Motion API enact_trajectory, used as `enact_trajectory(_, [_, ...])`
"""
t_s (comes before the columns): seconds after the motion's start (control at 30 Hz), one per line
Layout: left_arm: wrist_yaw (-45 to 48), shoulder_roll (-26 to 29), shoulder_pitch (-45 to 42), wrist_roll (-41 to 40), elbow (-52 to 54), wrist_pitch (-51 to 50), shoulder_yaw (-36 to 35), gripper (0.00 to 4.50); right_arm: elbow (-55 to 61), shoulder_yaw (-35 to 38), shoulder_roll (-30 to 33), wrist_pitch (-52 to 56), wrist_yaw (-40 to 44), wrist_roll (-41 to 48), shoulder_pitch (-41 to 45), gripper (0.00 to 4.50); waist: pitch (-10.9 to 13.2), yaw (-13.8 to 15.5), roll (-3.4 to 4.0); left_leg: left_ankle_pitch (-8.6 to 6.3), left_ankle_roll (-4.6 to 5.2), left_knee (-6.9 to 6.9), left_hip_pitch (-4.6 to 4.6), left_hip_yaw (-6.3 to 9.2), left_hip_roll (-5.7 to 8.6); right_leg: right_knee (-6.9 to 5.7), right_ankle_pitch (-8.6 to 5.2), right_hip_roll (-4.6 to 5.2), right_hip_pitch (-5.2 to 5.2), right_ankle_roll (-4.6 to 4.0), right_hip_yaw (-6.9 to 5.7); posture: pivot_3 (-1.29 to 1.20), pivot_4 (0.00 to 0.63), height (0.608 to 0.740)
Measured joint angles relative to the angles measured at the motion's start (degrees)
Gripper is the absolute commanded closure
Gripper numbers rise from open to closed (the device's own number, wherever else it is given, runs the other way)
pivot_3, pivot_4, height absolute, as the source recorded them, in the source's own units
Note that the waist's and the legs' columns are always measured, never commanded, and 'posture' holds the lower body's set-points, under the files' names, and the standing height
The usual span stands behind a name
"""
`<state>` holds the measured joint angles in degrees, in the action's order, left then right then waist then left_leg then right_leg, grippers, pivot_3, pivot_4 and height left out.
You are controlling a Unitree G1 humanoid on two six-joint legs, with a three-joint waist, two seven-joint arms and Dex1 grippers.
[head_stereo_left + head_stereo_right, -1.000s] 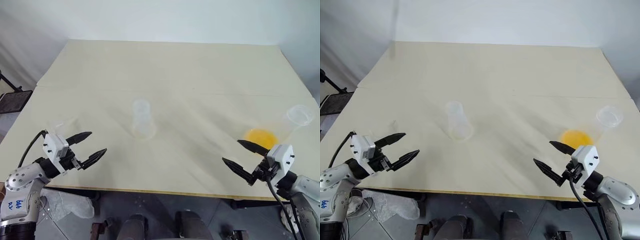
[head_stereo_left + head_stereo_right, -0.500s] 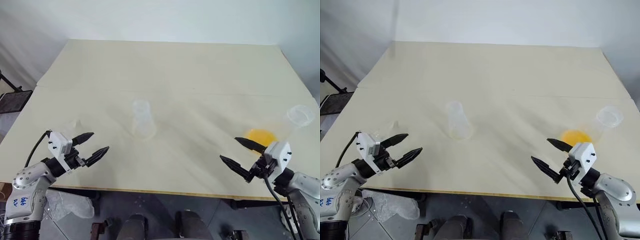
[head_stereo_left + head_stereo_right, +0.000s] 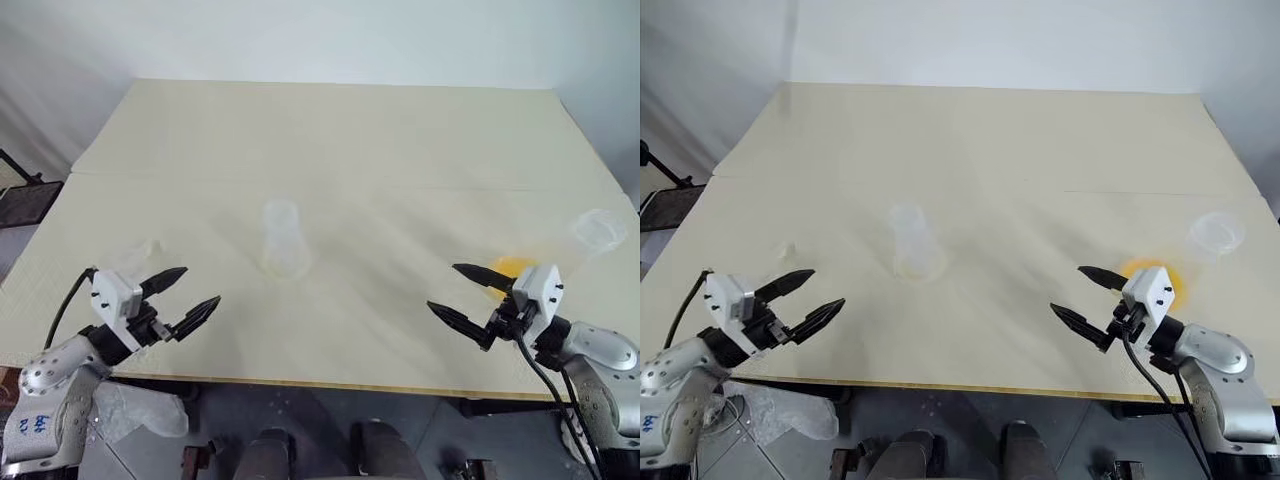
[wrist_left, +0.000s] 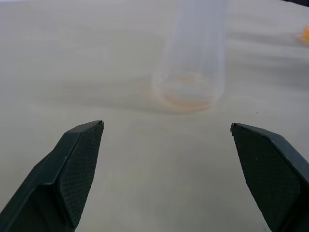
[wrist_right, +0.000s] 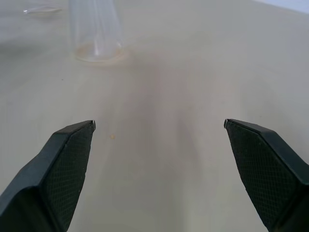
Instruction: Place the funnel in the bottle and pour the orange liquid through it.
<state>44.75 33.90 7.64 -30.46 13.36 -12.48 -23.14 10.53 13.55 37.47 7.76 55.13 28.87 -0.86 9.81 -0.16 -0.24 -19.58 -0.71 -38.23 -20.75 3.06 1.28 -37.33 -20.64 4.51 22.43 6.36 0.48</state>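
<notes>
While nothing is yet in either grip, you are at the very start: the funnel has to go into the bottle before any pouring. Both sets of jaws stand wide apart and empty, the left gripper [image 3: 183,293] low over the near left of the surface [image 3: 330,130], the right gripper [image 3: 462,292] low over the near right.

The bottle [image 3: 282,238] stands upright near the middle of the surface, well apart from both grippers; it is clear and colourless, wide at the base and narrowing to a round mouth, and its walls almost vanish against the pale top. The funnel [image 3: 141,250] looks to be the small faint clear shape just beyond your left gripper, though it is too pale to read well. The orange liquid [image 3: 508,267] shows as a shallow pool in the second clear flask [image 3: 598,231], which leans towards the far right edge, just behind your right gripper.

I judge your next move is for the left arm: reach the funnel and close gently on its rim. Thin, smooth plastic like this will likely slip or flex, so go easy. The surface is matt and cream-coloured.
</notes>
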Motion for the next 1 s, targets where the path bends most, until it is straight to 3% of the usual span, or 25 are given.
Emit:
enact_trajectory(0.23, [1.6, 1.6, 6.4, -3.3, 4.4, -0.7, -6.7, 0.01, -2.5, -1.3, 0.0, 0.0, 1.3, -0.5, 3.0, 0.0, 0.0, 0.1, -0.02, 0.0, 0.0, 0.01, -0.01, 0.0, 0.0, 0.05, 0.0, 0.01, -0.02, -0.01, -0.01, 0.0, 0.15, 0.74])
enact_trajectory(0.37, [2.2, 2.9, 5.0, -3.4, 4.3, -1.7, -6.8, 0.01, -3.4, -2.1, -0.1, 0.0, 1.6, -0.6, 4.3, 0.0, 0.0, 0.3, -0.01, 0.0, 0.01, -0.02, -0.01, 0.01, 0.02, 0.06, 0.0, 0.02, -0.06, -0.01, -0.01, 0.0, 0.15, 0.74])
enact_trajectory(0.57, [2.4, 3.6, -9.8, -1.4, -0.4, -2.5, 1.7, 0.01, -0.8, -2.5, 0.0, 1.2, 2.9, 0.3, 2.4, 0.0, 0.0, 0.4, -0.01, 0.0, 0.0, -0.01, -0.05, 0.04, 0.04, 0.03, 0.0, 0.0, -0.02, -0.01, -0.08, 0.0, 0.15, 0.74])
enact_trajectory(0.73, [6.2, 3.6, -23.8, 2.7, -10.7, -0.6, 9.9, 0.01, 1.6, -1.8, -0.3, 1.5, 0.8, 0.7, 0.9, 0.0, 0.0, 0.0, -0.02, 0.01, -0.01, -0.07, -0.17, 0.03, 0.04, -0.07, 0.0, -0.04, 0.09, 0.0, -0.11, 0.0, 0.15, 0.74])
enact_trajectory(1.0, [14.6, 2.1, -36.3, 6.2, -25.7, 4.2, 17.2, 0.01, 5.1, -1.3, -1.5, 2.2, -2.2, 0.9, -3.8, 0.0, 0.0, 0.1, -0.02, 0.01, -0.01, -0.41, -0.32, 0.04, 0.06, -0.13, 0.01, -0.05, 0.14, 0.02, -0.15, 0.0, 0.15, 0.74])
